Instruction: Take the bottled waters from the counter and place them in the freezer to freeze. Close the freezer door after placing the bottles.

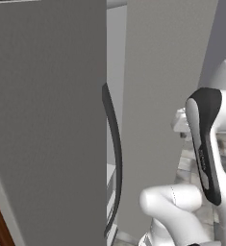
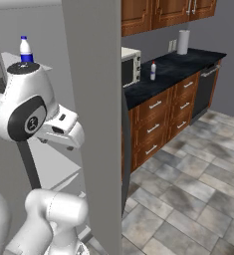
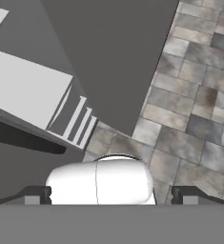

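Grey-and-brown stone floor tiles (image 2: pixel 188 184) spread across a rendered kitchen, running from the foot of the robot to a run of brown wooden drawers (image 2: pixel 158 122) with silver bar handles. Nearest the cameras, the white arm (image 2: pixel 29 107) with dark joints bends in front of the tall plain grey freezer (image 1: pixel 162 86). Its two-finger gripper (image 3: pixel 112 196) points down at the floor, the two dark finger tips (image 3: pixel 35 195) standing far apart with nothing between them; the tool is open and holds nothing.

Just beyond the arm, the flat grey freezer door (image 2: pixel 96 119) stands swung out, seen edge-on in the right base view, and its long dark grey vertical handle (image 1: pixel 115 158) curves down in the gap shown in the left base view. Pale shelves (image 2: pixel 63 169) show inside the cabinet behind the arm. On an upper shelf there, the white bottle with a blue label and white cap (image 2: pixel 25 51) stands upright, just above the arm's shoulder joint.

Farther back, the long black marble-patterned counter (image 2: pixel 180 67) carries a cream toaster oven (image 2: pixel 131 65) at its near end. The clear-grey bottle with a red cap (image 2: pixel 153 70) stands upright on the counter, a little past the oven and apart from it. A white roll (image 2: pixel 183 42) stands near the far end against the wall, under brown wooden wall cabinets (image 2: pixel 161 14).
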Tool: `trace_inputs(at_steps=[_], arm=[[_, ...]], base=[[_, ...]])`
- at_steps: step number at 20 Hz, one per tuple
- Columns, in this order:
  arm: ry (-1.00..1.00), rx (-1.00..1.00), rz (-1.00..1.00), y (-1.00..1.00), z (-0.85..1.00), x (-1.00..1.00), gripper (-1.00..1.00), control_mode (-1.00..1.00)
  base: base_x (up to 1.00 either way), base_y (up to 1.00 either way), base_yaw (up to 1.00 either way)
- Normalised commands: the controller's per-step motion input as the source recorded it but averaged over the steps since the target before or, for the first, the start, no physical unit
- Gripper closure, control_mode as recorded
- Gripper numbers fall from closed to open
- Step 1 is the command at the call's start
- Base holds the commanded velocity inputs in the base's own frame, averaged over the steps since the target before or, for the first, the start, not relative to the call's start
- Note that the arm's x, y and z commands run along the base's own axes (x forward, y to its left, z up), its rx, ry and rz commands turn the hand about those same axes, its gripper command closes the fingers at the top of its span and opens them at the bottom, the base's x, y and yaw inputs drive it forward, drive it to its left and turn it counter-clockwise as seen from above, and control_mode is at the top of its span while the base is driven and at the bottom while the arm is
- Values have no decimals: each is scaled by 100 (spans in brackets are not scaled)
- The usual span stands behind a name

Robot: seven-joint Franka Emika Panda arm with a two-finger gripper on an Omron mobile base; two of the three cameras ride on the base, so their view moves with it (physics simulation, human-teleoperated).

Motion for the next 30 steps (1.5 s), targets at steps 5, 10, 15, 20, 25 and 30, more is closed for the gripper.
trace_inputs(at_steps=[5, 10, 15, 20, 25, 30], arm=[[-1, 0, 0, 19, -30, 0, -100, -100], [5, -1, 0, 3, -21, 0, -100, -100], [0, 0, 0, 0, 0, 0, -100, -100], [0, 0, -6, 0, 0, -47, -100, -100], [0, 0, 0, 0, 0, 0, -100, 100], [0, 0, 0, 0, 0, 0, -100, 100]], base=[[0, 0, 0], [0, 0, 0], [0, 0, 0], [0, 0, 0], [-79, -8, -19], [-28, -59, -20]])
